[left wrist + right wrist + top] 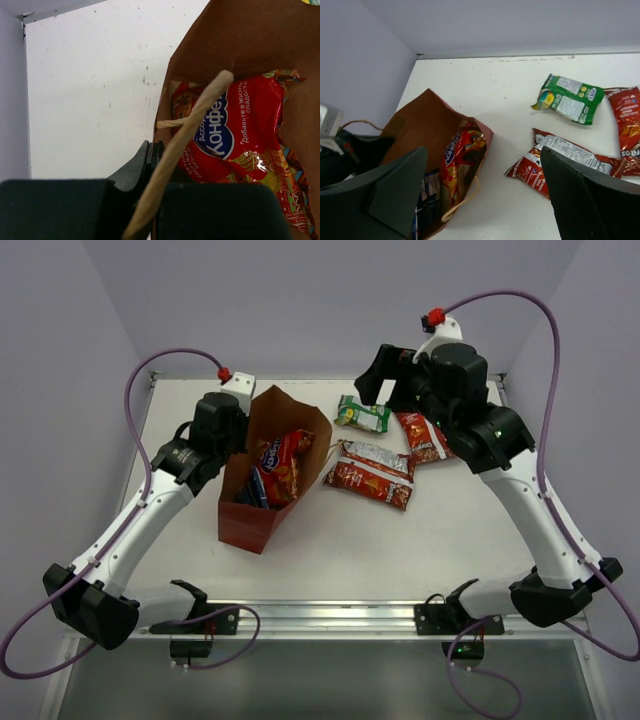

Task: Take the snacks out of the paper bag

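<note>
The paper bag [250, 525] is plain matt paper, a bit creased, with a rough twisted-paper handle [185, 150]. The cookie bag [240, 135] is glossy crinkly foil, same deal with the green-white packet [567, 97]. The tabletop [400, 550] looks smooth matt white, lightly scuffed.

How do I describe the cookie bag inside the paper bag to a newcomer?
Start at the reddish-brown paper bag on the table's left half. In its open top sits a large glossy red packet bearing a dark blue oval with white lettering. Only a blue packet shares the bag; the other red packets lie outside.
</note>
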Motion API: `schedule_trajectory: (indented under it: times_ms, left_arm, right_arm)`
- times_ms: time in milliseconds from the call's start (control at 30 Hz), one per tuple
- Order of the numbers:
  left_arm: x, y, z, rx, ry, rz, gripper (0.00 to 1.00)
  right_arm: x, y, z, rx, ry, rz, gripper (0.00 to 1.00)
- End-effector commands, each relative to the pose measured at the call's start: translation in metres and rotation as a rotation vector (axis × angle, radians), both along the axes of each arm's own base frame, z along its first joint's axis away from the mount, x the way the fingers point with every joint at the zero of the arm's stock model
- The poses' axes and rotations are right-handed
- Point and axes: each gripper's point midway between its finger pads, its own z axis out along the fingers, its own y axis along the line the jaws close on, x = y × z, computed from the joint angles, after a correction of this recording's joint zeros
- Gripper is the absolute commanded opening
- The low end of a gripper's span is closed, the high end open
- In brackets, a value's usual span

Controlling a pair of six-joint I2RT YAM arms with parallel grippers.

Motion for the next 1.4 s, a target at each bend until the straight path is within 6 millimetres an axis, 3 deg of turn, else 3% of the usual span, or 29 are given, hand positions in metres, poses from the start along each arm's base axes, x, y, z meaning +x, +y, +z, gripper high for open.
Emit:
schedule_trajectory:
  times_ms: [0, 67, 333, 467, 600, 700, 867, 1067, 1267, 1367]
  left_arm:
    - [0.015, -0.007, 0.04, -0.078, -0.137, -0.003, 0.0]
    - [0.015, -0.008, 0.041, -0.084, -0.138, -0.002, 0.0]
    - [0.012, -0.011, 0.047, -0.107, -0.139, -0.012, 0.0]
    - [0.01, -0.011, 0.051, -0.107, -0.142, -0.013, 0.0]
    - [0.007, -0.009, 0.056, -0.099, -0.143, -0.004, 0.0]
    - [0.005, -0.006, 0.06, -0.097, -0.148, 0.002, 0.0]
    - [0.003, -0.003, 0.061, -0.093, -0.15, 0.014, 0.0]
    - [0.001, -0.004, 0.061, -0.103, -0.145, 0.011, 0.0]
    - [0.001, -0.005, 0.062, -0.11, -0.142, 0.01, 0.0]
    - [0.001, -0.005, 0.061, -0.113, -0.138, 0.008, 0.0]
  right_arm:
    - [-0.009, 0.029, -0.01, -0.038, 0.019, 0.118, 0.98]
    - [-0.02, 0.056, -0.006, -0.02, 0.018, 0.211, 0.98]
    - [-0.029, 0.147, -0.047, 0.032, 0.165, 0.445, 0.97]
    - [-0.025, 0.181, -0.074, 0.01, 0.264, 0.5, 0.96]
    - [-0.026, 0.196, -0.106, -0.025, 0.341, 0.509, 0.95]
    - [-0.025, 0.198, -0.137, -0.052, 0.411, 0.485, 0.95]
    - [-0.022, 0.18, -0.177, -0.126, 0.488, 0.379, 0.93]
    - [-0.025, 0.165, -0.207, -0.175, 0.544, 0.323, 0.91]
    - [-0.016, 0.17, -0.237, -0.193, 0.574, 0.29, 0.89]
    - [-0.01, 0.175, -0.243, -0.183, 0.549, 0.291, 0.84]
